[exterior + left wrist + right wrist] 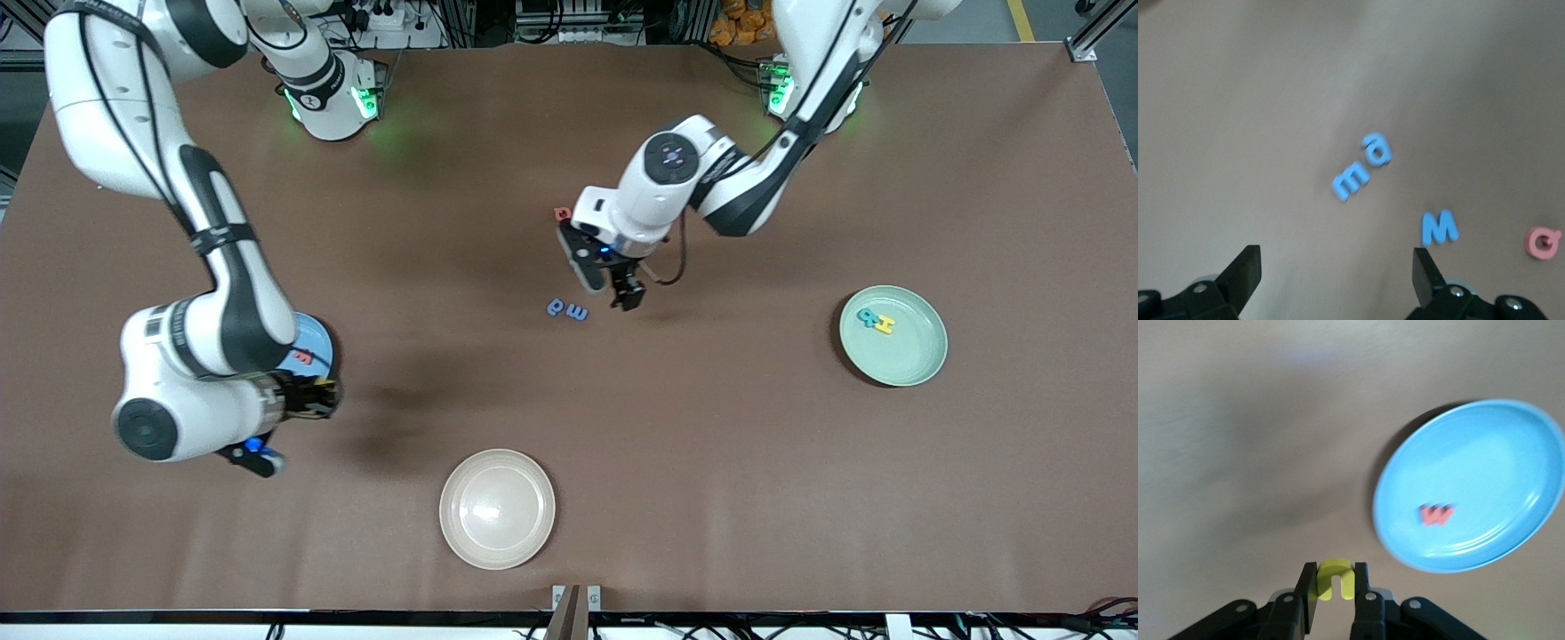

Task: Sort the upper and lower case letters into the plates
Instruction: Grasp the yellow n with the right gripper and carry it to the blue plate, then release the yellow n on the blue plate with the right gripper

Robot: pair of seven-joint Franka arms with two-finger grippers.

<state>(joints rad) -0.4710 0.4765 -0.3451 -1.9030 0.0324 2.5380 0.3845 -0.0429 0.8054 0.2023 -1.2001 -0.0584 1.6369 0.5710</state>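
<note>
My right gripper (322,396) (1335,588) is shut on a yellow lower-case letter (1335,577), in the air by the rim of the blue plate (320,342) (1485,453). A red letter (302,357) (1436,515) lies in that plate, which the right arm partly hides. My left gripper (627,299) (1335,263) hangs open and empty over the table's middle. Close to it lie a blue "a" (555,308) (1377,148), a blue "m" (577,312) (1351,180), a blue "M" (1439,227) and a red letter (562,214) (1542,241). The mint green plate (916,364) holds a teal letter (866,316) and a yellow letter (882,325).
A cream-beige plate (497,508) with nothing in it sits near the table's front edge, nearer to the front camera than the loose letters. Brown cloth covers the whole table.
</note>
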